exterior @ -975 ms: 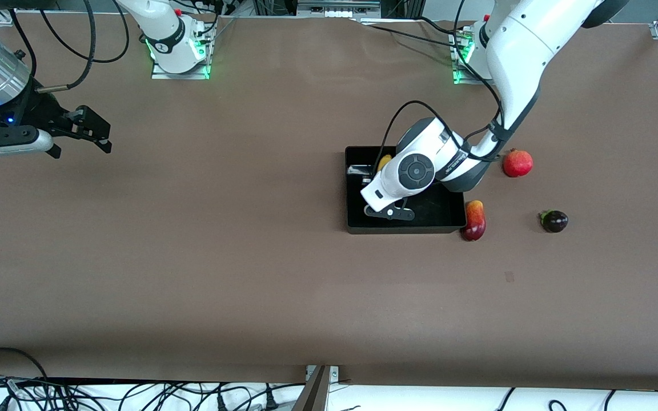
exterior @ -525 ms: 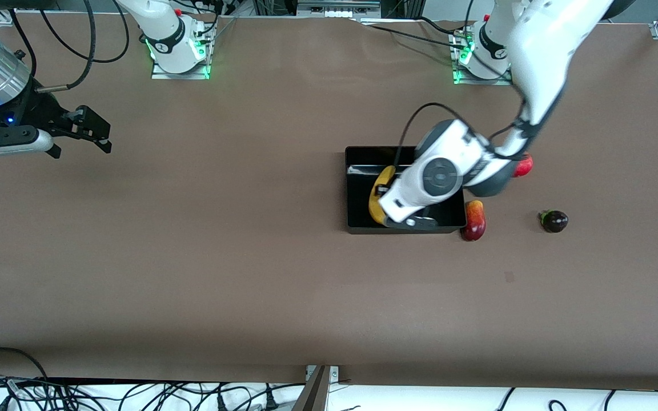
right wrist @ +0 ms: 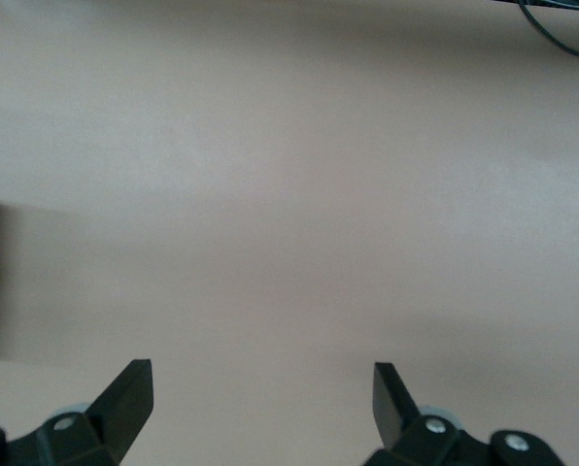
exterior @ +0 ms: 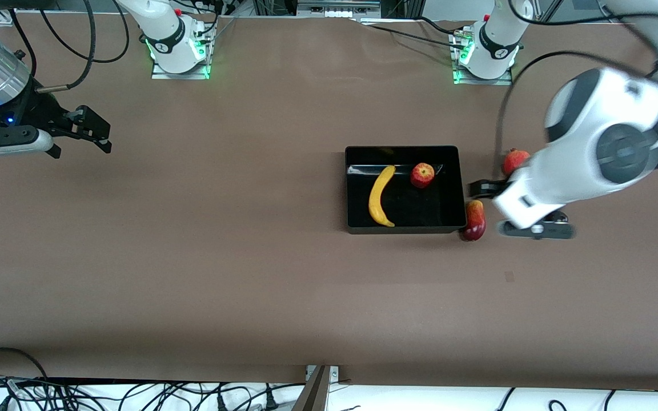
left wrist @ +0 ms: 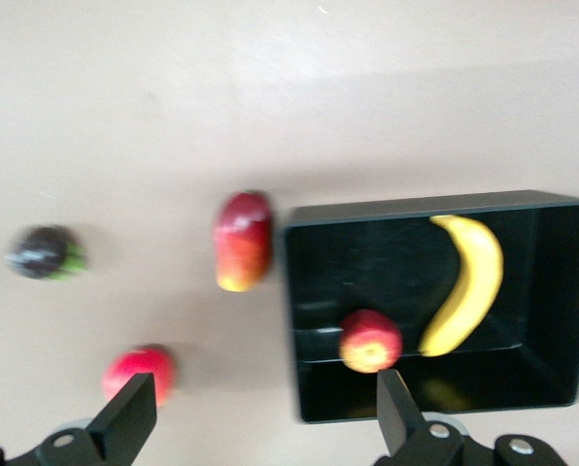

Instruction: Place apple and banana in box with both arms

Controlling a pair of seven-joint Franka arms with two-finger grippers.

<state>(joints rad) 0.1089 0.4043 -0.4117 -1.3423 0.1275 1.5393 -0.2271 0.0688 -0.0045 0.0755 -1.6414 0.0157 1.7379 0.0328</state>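
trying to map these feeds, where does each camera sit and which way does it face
Front view: high across the table, facing the robots' bases; looks down on the box holding the banana and the apple; both arms show, the right gripper waiting over the right arm's end.
Left wrist view: on the left arm's wrist, looking down over the left gripper, jaws open.
Right wrist view: on the right arm's wrist, facing bare table, jaws open.
Shared: front and left wrist views both show box, banana, apple.
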